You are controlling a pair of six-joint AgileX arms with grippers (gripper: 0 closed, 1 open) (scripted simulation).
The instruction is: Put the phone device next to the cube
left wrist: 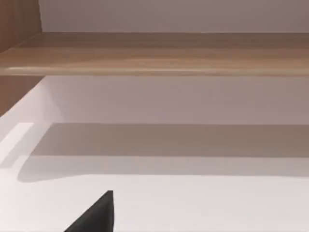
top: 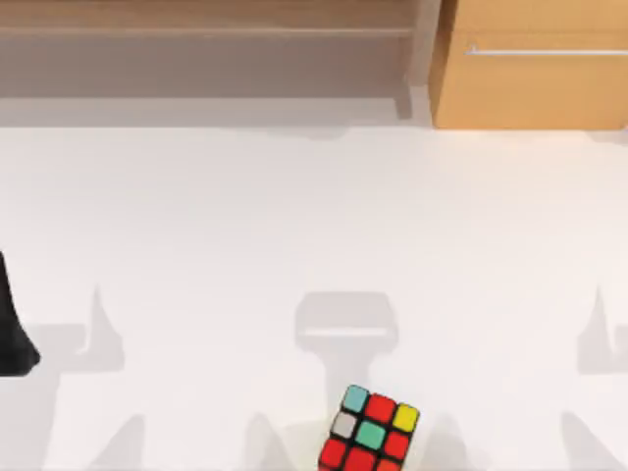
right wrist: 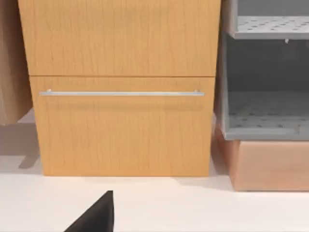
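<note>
Puzzle cube (top: 370, 432) sits at six o'clock, nearer neither arm clearly; left arm (top: 14, 329) parked at nine, jaws untellable.

You've got a smooth matt white table (top: 294, 226), soft shadows, no sheen. At 6 o'clock the cube (top: 370, 432): black plastic-looking frame, glossy red, teal, yellow and white stickers. At 12 o'clock a wood-grain shelf (top: 206, 29), satin brown finish; your left wrist view shows its rounded smooth edge. At 1 o'clock a light wood-grain cabinet (top: 530, 69), matt, with a thin brushed-metal bar handle (right wrist: 120, 93) across its drawer front. Beside it a grey perforated rack (right wrist: 265, 116), looks like painted metal, on a smooth tan wooden base (right wrist: 270, 166). Matt black arm part (top: 12, 334) at 9 o'clock.
</note>
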